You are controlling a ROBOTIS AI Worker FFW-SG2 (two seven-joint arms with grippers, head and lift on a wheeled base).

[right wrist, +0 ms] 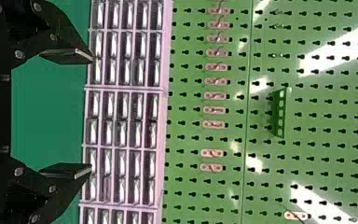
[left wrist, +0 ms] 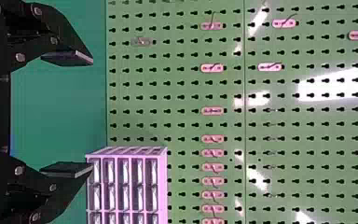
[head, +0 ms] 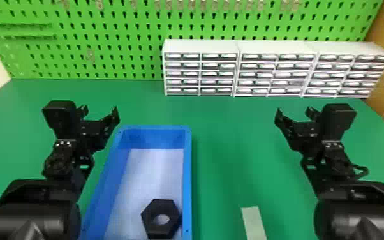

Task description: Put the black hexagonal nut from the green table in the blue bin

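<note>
Your black hexagonal nut (head: pixel 162 205) lies in the blue bin (head: pixel 187 178), seemingly flat, so your left gripper (head: pixel 100 110) and right gripper (head: pixel 293 111) need hold nothing, jaws spread.

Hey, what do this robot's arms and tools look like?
The left arm and right arm are black, with bulky rounded sections and slimmer jointed parts. The left tool and right tool each have two angular black fingers with flat dark pads and round silvery screws.

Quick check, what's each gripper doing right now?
Left gripper: open, nothing between its fingers, above the table.
Right gripper: open and empty too, above the table's right side.
</note>
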